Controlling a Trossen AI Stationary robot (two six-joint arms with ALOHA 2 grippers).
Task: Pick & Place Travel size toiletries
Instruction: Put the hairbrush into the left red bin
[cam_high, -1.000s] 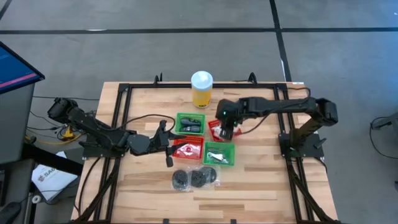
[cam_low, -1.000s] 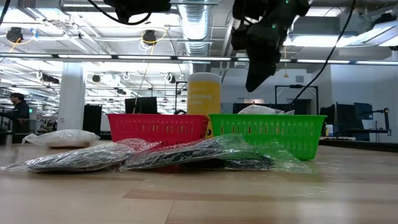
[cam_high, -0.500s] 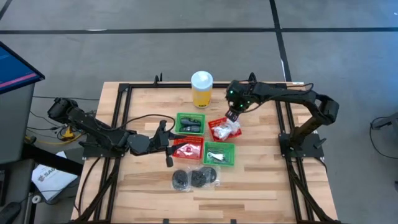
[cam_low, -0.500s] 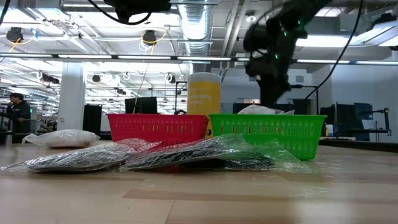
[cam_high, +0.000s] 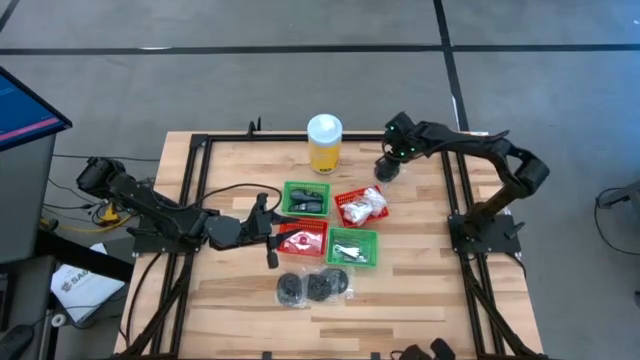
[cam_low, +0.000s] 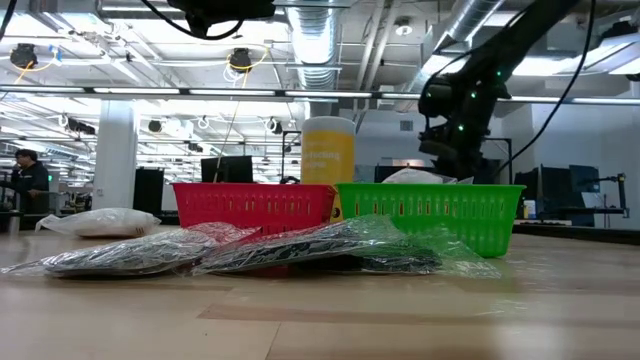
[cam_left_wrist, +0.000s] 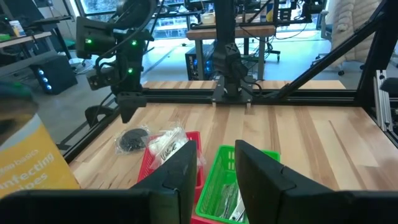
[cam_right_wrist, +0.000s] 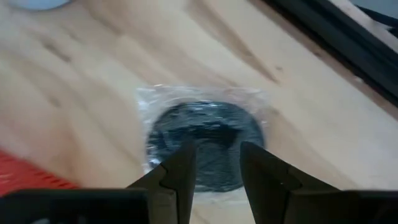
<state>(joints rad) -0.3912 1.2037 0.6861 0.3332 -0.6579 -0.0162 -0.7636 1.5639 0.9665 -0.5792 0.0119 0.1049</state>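
Black and flat inside its clear crinkly wrap, the wrapped disc (cam_right_wrist: 205, 144) lies on the bare wood just beyond the red basket (cam_high: 352, 212), near the yellow bottle (cam_high: 324, 144). The left gripper (cam_high: 266, 222) is parked raised beside the other red basket, fingers parted and empty; the right gripper (cam_high: 389, 165) is poised directly over the disc, fingers parted, nothing held. The packet is judged light, thin and slippery, best pinched across the disc's stiff rim rather than by loose film.
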